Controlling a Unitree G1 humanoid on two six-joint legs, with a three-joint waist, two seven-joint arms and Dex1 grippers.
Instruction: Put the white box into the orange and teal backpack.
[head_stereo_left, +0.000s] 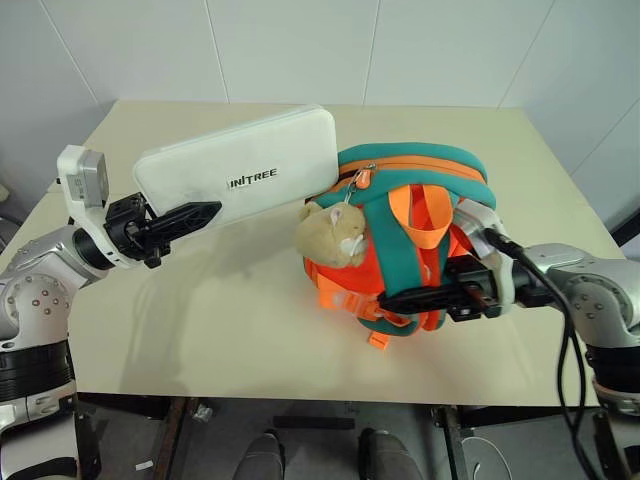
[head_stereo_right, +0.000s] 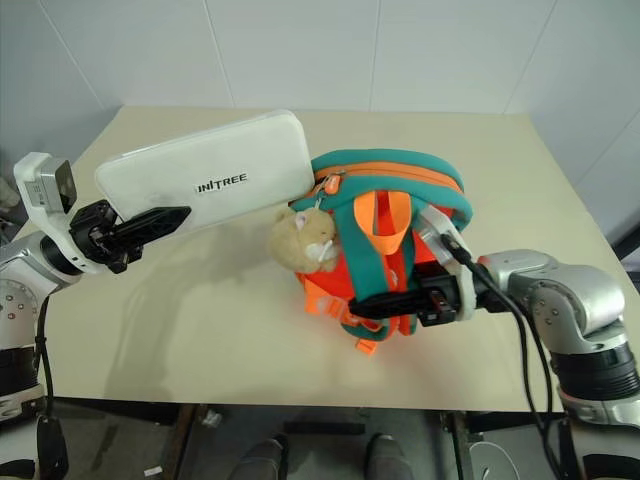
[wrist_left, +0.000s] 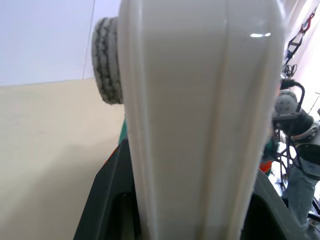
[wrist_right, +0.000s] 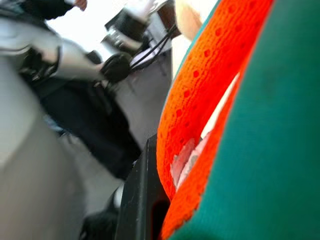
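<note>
Head views: a beige table (head_stereo_left: 230, 330) bears the backpack (head_stereo_left: 420, 175), orange with teal trim, lying right of centre with its straps upward and a tan plush charm (head_stereo_left: 332, 235) hanging at its left side. The left gripper (head_stereo_left: 195, 216) reaches in from the left, its two black fingers clamped on the near end of the white box (head_stereo_left: 240, 172); the box is held off the table, tilted, lettering up, its far end just beside the backpack's top edge by the zip. The right gripper (head_stereo_left: 415, 297) comes in from the right across the backpack's lower front, fingers closed together over the teal and orange straps; what exactly they pinch cannot be told here. Left wrist view: the box (wrist_left: 200, 125) stands edge-on between the two dark fingers (wrist_left: 107, 200), with the table beyond. Right wrist view: orange mesh webbing (wrist_right: 200, 100) and teal fabric (wrist_right: 270, 150) press against one black finger (wrist_right: 137, 200), the strap lying within the closed jaws.
</note>
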